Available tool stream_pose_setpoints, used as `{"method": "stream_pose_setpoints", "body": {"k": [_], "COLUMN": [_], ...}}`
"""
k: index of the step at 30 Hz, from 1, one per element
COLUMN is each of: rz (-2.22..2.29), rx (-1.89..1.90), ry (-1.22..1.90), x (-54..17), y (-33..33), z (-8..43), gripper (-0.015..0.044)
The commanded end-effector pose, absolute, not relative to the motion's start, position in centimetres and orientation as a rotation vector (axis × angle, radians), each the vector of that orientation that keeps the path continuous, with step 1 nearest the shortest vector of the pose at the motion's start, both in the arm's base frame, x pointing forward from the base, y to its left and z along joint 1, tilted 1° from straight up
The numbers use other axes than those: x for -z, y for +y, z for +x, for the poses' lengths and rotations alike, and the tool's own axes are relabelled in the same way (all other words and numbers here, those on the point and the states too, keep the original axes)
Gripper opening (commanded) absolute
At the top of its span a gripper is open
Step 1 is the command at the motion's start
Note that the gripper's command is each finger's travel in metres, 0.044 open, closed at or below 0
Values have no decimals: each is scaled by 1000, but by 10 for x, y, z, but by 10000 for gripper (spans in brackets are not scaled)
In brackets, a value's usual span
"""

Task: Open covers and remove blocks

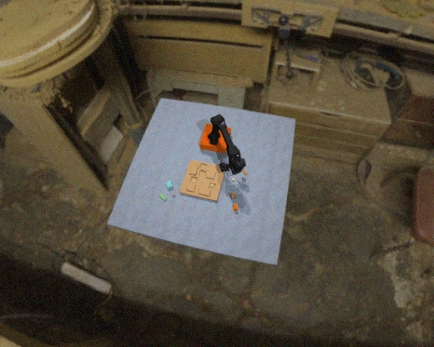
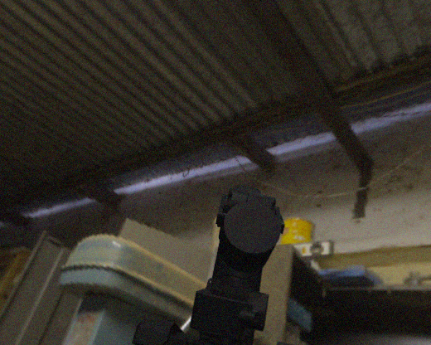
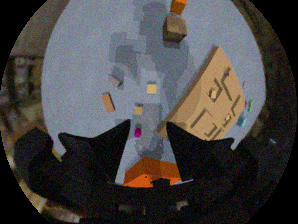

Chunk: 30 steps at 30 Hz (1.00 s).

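The tan puzzle board (image 1: 219,177) (image 3: 187,107) lies on the table, with dark grooves and two small pale pieces on it. Whether its covers are open is too small to tell. Beside it lie a brown block (image 1: 233,194) (image 3: 175,28), an orange block (image 1: 235,207) (image 3: 178,6), a pale yellow block (image 1: 233,179) (image 3: 152,88), a tan block (image 3: 138,109), an orange-tan block (image 3: 108,102), a grey piece (image 3: 116,80) and a magenta piece (image 3: 137,132). Across the board lie a cyan block (image 1: 169,184) and a green block (image 1: 163,197). My gripper (image 3: 148,123) is open and empty, above the table beside the board.
The orange arm base (image 1: 207,145) (image 3: 150,172) stands behind the board on the blue-grey table top (image 1: 153,225). The exterior view shows part of the dark arm (image 2: 251,228) against the wall and roof, with no board or blocks in view.
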<state>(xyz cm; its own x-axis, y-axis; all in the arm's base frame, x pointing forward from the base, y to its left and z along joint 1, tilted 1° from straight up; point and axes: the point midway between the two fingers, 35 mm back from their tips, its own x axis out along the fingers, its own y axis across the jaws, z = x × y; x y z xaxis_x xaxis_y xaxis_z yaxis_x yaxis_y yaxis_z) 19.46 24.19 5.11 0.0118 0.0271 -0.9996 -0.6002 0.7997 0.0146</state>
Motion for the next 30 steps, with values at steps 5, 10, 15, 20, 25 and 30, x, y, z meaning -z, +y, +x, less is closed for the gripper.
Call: {"method": "stream_pose_setpoints", "body": {"k": [5, 10, 15, 20, 25, 30], "rz": [-500, -511, -526, -542, -756, -1089], "rx": [-509, -505, -524, -545, -757, -1084], "ry": [1487, 1485, 1482, 1477, 1409, 1254], "x": [-51, -51, -52, -52, -52, -52], "y": [225, 213, 200, 183, 172, 158], "z": [228, 246, 267, 289, 303, 317], "gripper": [72, 0, 0, 0, 0, 0]}}
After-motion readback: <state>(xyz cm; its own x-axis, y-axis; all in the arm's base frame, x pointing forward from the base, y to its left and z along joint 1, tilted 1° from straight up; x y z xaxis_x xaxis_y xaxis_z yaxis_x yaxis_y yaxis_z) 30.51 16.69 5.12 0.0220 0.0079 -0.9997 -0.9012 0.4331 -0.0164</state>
